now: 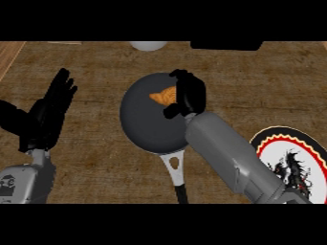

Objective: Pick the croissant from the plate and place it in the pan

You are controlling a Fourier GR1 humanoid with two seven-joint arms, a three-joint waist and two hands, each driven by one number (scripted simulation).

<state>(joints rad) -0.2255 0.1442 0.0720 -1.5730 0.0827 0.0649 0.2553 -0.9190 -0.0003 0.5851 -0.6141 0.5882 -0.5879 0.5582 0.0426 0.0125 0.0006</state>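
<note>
Croissant is over at the pan now, tucked against the robot's right hand. The black fingers hook over its far side and the thumb comes in under its near side, so the hand is curled round it. Only an orange-brown wedge shows, ridged and a bit flaky, broader at the right, by the hand, and narrowing to the left. The palm covers the rest, so the true long axis can't be told, and neither can whether it's touching the pan floor or sitting just above it. It shows over the upper right part of the pan, which is a round, matte, dark grey thing with a low rim. The pan's handle runs straight back toward the robot, pale grey with a hole near the bowl and then a thin black grip. The grey right forearm crosses just beside that handle. Down at the lower right is the plate, glossy, with a black rim, a red-and-white scalloped ring and a black figure on white in the middle. The left hand rests open at the left, fingers up, well apart from the pan. Everything sits on a rough brown wood-grain counter. At the far edge there's a white round thing and a black object.
</note>
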